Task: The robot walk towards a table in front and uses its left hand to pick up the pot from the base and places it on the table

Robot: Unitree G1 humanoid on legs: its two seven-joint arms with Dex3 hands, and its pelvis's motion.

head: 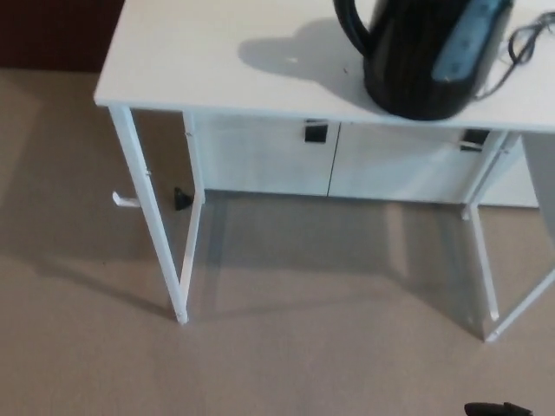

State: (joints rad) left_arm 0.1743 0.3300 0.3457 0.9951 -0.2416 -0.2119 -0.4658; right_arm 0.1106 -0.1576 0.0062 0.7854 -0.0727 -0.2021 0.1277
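The electric kettle, black and glossy with a pale blue panel on its side, stands upright on the white worktop, on the worktop's right part and close to its near edge. Its top is cut off by the picture's upper edge, and its handle points toward the middle of the worktop. I cannot make out a separate base under it. A grey cord lies on the worktop just to the right of the kettle. Under the worktop, behind its white legs, stands a white cabinet with dark handle cut-outs. Beige carpet lies below the worktop. The left hand does not show. A black sliver at the bottom edge, below the worktop's right end, may be the right hand; whether it is wide or closed I cannot tell.
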